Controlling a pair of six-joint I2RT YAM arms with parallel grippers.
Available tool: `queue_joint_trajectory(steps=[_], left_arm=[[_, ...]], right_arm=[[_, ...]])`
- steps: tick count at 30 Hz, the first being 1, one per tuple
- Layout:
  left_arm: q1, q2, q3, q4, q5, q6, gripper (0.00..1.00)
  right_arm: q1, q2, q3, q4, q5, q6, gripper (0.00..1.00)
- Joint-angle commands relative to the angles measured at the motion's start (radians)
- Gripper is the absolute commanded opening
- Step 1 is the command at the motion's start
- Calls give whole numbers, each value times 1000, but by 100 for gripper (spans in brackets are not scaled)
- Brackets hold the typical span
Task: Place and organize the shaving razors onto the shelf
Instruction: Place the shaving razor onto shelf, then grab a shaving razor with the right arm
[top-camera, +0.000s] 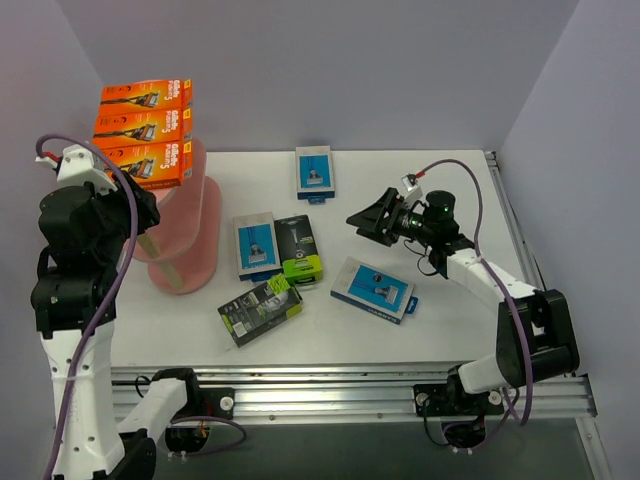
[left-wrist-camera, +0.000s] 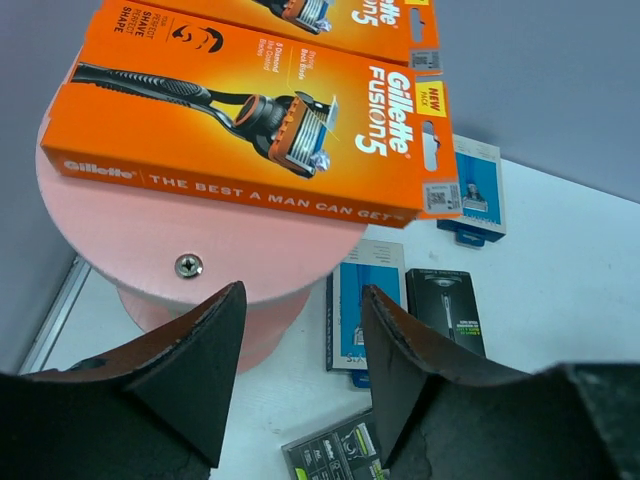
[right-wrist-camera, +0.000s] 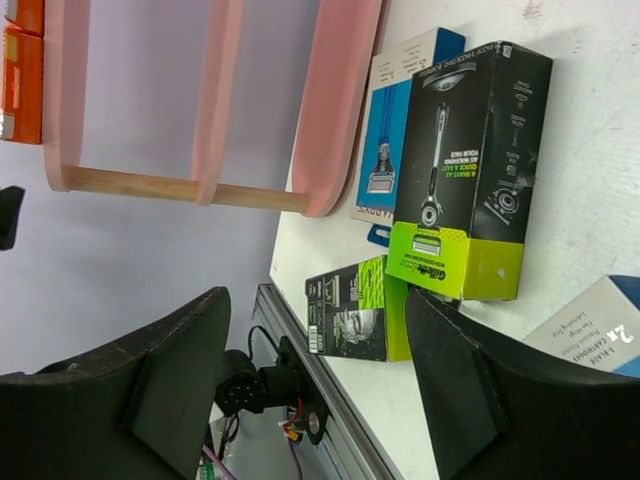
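Note:
Three orange shaving razors (top-camera: 141, 160) lie stacked on the top board of the pink shelf (top-camera: 190, 235) at the left. My left gripper (top-camera: 148, 212) sits just in front of and below the lowest orange pack (left-wrist-camera: 250, 110), open and empty (left-wrist-camera: 300, 345), with the pink board (left-wrist-camera: 200, 250) ahead. On the table lie blue-and-grey packs (top-camera: 314, 172), (top-camera: 255, 245), (top-camera: 373, 289) and black-and-lime packs (top-camera: 299, 249), (top-camera: 260, 310). My right gripper (top-camera: 365, 222) hovers open to the right of them, holding nothing (right-wrist-camera: 315, 340). It faces a black-and-lime pack (right-wrist-camera: 470, 170).
An aluminium rail (top-camera: 350, 385) runs along the near table edge, and another rail (top-camera: 508, 210) lines the right side. Grey walls close in behind the shelf and at both sides. A purple cable (top-camera: 460, 170) loops over the right arm.

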Motion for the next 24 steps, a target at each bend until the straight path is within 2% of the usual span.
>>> queue_joint_trajectory(steps=[1,4,7,9,15,20,24], left_arm=[[5,-62,-23,24,56,9,59],[5,-89,-44,15,88,31,66],[5,-132,-82,12,119,28,79],[5,-154,-106,12,120,23,96],[-6,-201,-179,43,215,14,94],[-18,-249,-267,130,334,-18,95],[-81,-264,-339,162,381,-23,98]], right_arm=[[-6,-82,2,-79,24,-81,66],[-2,-99,-1,-165,59,-142,66],[-1,-96,-28,-193,75,-167,66],[1,-90,-56,-193,82,-171,66],[28,-73,-93,-211,154,-185,66],[138,-77,-84,-249,245,-158,66],[232,-100,-116,-182,326,-54,66]])
